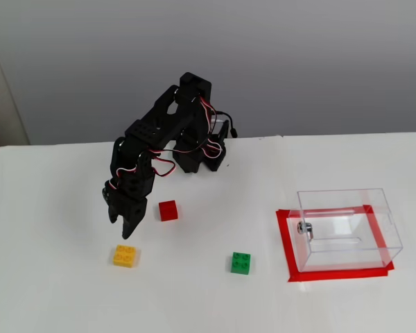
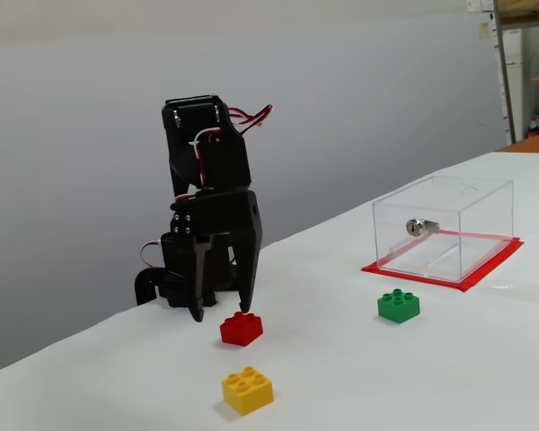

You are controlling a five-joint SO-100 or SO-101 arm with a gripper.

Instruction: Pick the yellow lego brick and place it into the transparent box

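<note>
The yellow lego brick (image 1: 125,256) (image 2: 247,390) lies studs up on the white table, nearest the front in the low fixed view. My gripper (image 1: 120,227) (image 2: 222,312) hangs just behind and above it, pointing down with its fingers spread open and nothing between them. It touches no brick. The transparent box (image 1: 347,229) (image 2: 443,227) stands empty far to the right in the top view, on a red tape frame, with a small metal fitting on its side.
A red brick (image 1: 168,210) (image 2: 242,329) sits close to the right of the gripper in the top view. A green brick (image 1: 240,263) (image 2: 399,305) lies between the yellow brick and the box. The arm's base (image 1: 200,156) stands at the table's back edge.
</note>
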